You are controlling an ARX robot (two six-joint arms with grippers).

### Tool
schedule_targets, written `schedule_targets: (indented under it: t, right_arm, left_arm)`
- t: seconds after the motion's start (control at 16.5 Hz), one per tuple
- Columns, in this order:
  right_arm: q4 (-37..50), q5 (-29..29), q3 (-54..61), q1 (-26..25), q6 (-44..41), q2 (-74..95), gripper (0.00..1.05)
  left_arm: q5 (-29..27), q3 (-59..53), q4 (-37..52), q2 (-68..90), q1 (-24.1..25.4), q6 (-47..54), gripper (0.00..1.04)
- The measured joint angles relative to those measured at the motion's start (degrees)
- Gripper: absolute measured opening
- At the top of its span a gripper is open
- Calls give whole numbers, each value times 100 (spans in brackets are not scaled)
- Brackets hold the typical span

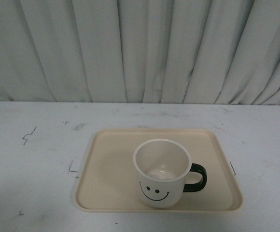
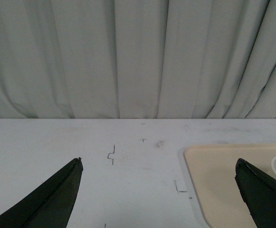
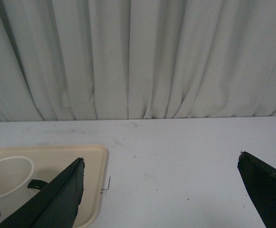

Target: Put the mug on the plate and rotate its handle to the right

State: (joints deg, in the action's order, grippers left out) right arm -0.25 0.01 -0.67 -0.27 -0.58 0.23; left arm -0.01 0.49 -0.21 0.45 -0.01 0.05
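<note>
Mug [image 1: 161, 172] upright on plate [image 1: 111, 164], near-right of centre, smiley toward camera. Handle [image 1: 197, 178] points right. Plate flat on table [image 1: 29, 164], white curtain [image 1: 140, 48] behind. Left pincer [image 2: 159, 190] spread wide, nothing held, above table left of plate. Right pincer [image 3: 162, 190] also spread wide, nothing held, just right of plate, clear of mug.

Mug [image 1: 160, 175]: white, round, upright, open mouth upward, interior empty; black smiley face on the side turned toward the front camera; standing on the plate [image 1: 106, 169], in its near half, right of centre. Handle [image 1: 197, 178]: thick black loop, projecting to the right. Plate: flat beige rectangle, rounded corners, low raised rim; lying level on the table.
</note>
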Motion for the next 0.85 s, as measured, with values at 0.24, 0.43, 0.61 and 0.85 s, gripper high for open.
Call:
schedule_targets:
  t: [0.24, 0.43, 0.61, 0.85]
  right_arm:
    - [0, 0, 0, 0, 0, 0, 98]
    - [0, 0, 0, 0, 0, 0, 98]
    - [0, 0, 0, 0, 0, 0, 98]
    - [0, -2, 0, 0, 0, 0, 98]
  left_arm:
    - [0, 0, 0, -2, 0, 0, 98]
    - [0, 0, 0, 0, 0, 0, 98]
    - [0, 0, 0, 0, 0, 0, 98]
    - [0, 0, 0, 0, 0, 0, 98]
